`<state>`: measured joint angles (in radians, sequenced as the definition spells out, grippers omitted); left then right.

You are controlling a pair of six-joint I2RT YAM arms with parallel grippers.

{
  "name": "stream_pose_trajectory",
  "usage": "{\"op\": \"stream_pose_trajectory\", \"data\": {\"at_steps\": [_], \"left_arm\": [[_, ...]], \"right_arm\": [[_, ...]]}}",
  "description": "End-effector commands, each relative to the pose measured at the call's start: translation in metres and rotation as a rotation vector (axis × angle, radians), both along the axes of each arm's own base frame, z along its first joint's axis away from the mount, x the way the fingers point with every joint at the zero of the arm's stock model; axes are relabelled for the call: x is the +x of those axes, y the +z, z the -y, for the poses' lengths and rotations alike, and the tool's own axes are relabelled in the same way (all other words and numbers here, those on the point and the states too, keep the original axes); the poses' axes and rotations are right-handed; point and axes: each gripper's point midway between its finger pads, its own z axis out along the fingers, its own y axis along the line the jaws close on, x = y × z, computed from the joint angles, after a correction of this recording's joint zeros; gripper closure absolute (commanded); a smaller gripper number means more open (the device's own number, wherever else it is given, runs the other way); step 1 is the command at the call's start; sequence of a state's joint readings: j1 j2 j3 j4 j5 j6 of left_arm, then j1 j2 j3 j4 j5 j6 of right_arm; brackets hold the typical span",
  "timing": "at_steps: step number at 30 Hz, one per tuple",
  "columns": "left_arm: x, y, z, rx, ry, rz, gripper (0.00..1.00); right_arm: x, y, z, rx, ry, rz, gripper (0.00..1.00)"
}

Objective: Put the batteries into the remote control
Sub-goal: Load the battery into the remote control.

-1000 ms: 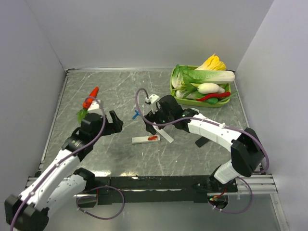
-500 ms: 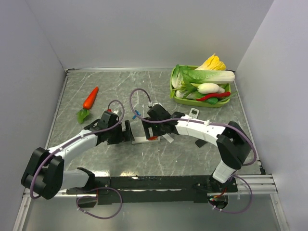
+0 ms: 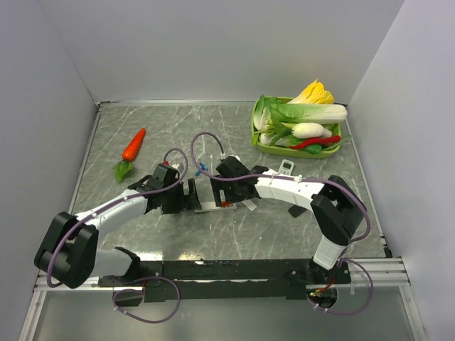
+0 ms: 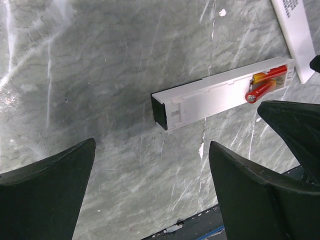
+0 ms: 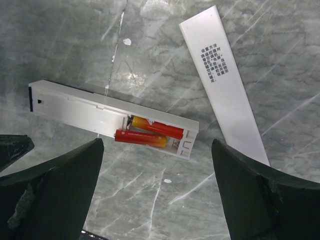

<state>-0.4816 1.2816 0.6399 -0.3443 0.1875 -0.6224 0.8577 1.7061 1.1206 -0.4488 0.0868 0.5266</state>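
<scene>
The slim white remote lies back-up on the table with its compartment open. In the right wrist view one red-orange battery sits in the compartment. The second battery lies slanted across its near edge. The white back cover lies beside the remote's end, also seen in the left wrist view. My right gripper is open above the battery end. My left gripper is open above the table just off the remote's other end. Both grippers are empty.
A green tray of toy vegetables stands at the back right. A toy carrot lies at the left. A small blue T-shaped piece lies just behind the remote. A black object lies under my right arm.
My left arm has swung right from the carrot side to the remote's left end. My right gripper has come down and nearer over the battery end. The remote has not moved.
</scene>
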Motion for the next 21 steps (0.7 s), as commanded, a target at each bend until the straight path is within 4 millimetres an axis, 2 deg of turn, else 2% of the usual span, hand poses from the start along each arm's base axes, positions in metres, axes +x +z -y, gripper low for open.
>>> {"op": "stream_pose_trajectory", "data": {"at_steps": [1,21], "left_arm": [[0.014,0.013,0.012,-0.032,-0.001,0.039,0.01],[0.014,0.008,0.014,-0.005,0.002,0.023,0.01]], "right_arm": [[0.009,0.002,-0.009,0.023,-0.025,0.016,0.04],[0.005,-0.015,0.006,-0.044,-0.034,0.0,0.05]]}}
